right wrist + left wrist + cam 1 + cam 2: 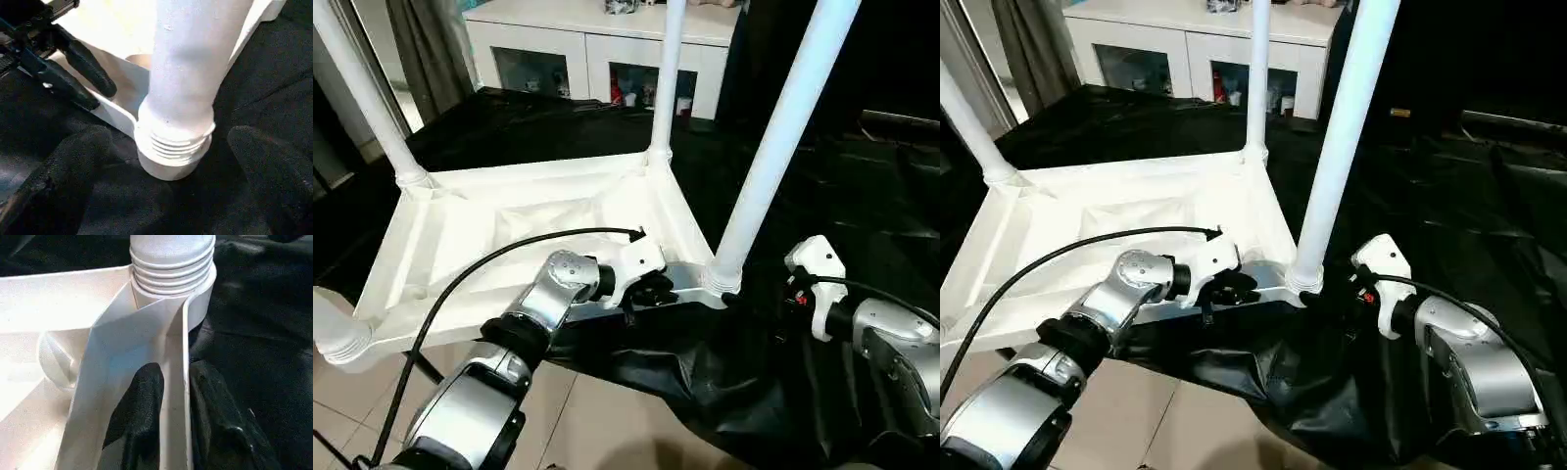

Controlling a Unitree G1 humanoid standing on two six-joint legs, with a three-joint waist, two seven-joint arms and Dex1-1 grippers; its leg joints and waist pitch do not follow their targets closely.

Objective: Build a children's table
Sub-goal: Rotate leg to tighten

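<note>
Left eye view: the tabletop (509, 245) lies upside down on the black sheet (724, 392), ribbed underside up, its left part overhanging the tiled floor (558, 411). Legs stand in the far-left socket (367, 98), the far-right socket (668, 78) and the near-right socket (783, 137); a fourth leg (337, 338) shows at the near-left corner, but its seating cannot be judged from this angle. The left gripper (168, 411) straddles the near rim (178, 382) of the tabletop just left of the near-right socket, one finger inside the rim and one outside; the fingers stand close to the wall, and whether they clamp it or have slackened cannot be told. The right gripper (161, 161) is spread wide, its fingers either side of the threaded base of the near-right leg without touching it. Judged step: seating the near-right leg while the left arm steadies the tabletop; the thread rings above the socket collar (168, 161) suggest the leg is not fully home. The next move calls for closing the right fingers on the leg low down and turning it, with the rim held firm against rotation.
</note>
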